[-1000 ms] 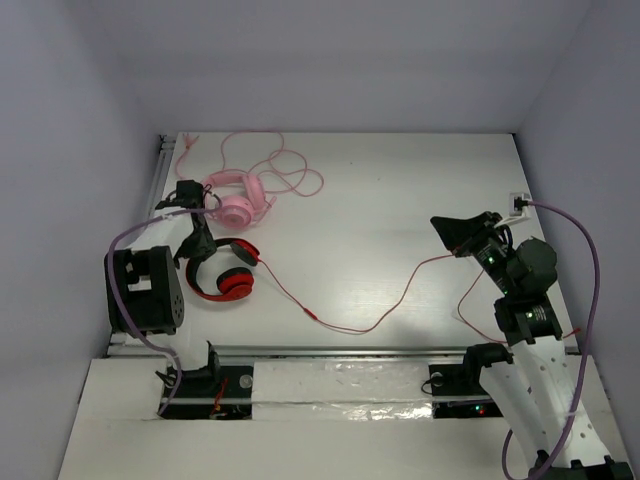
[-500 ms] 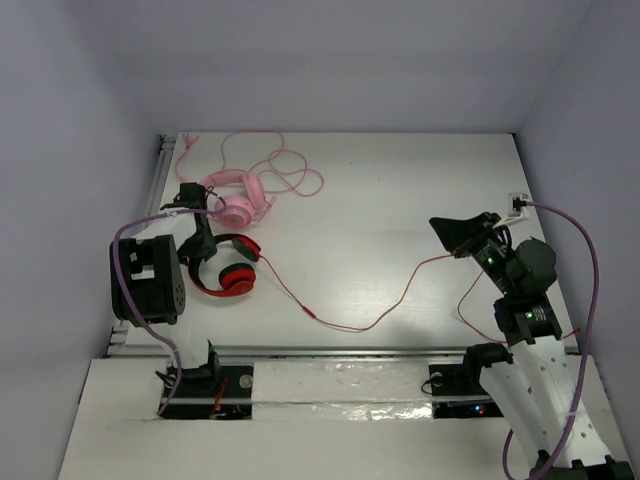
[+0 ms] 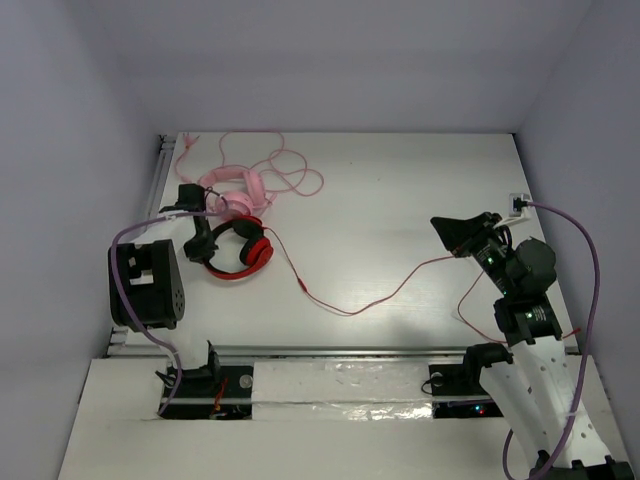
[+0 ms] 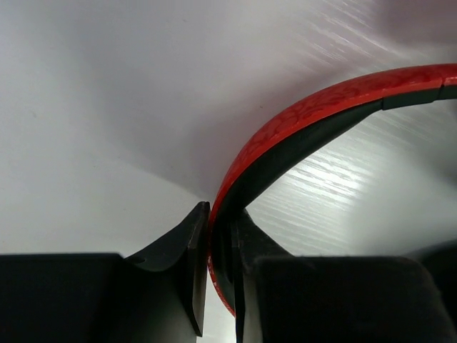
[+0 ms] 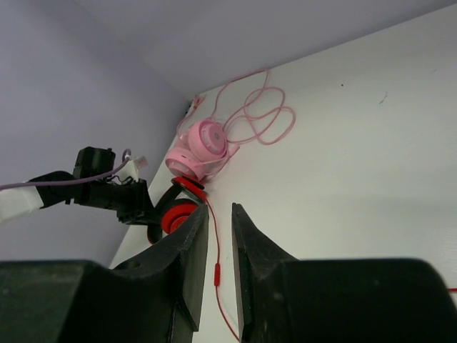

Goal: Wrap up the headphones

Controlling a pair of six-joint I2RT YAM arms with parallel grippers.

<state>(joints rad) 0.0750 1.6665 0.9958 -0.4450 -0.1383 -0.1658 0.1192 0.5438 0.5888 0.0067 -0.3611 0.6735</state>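
My left arm reaches forward at the left side, left gripper (image 3: 203, 240) tipped downward, jaws clamped on the headband (image 4: 307, 121). My right arm is folded upright, right gripper (image 3: 452, 232) raised and aimed left. Its jaws are nearly together with nothing between them.

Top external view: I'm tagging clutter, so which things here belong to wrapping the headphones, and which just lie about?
Job: red headphones, their red cable, left tool clamped on the headband.
Lying about: pink headphones, pink cable.
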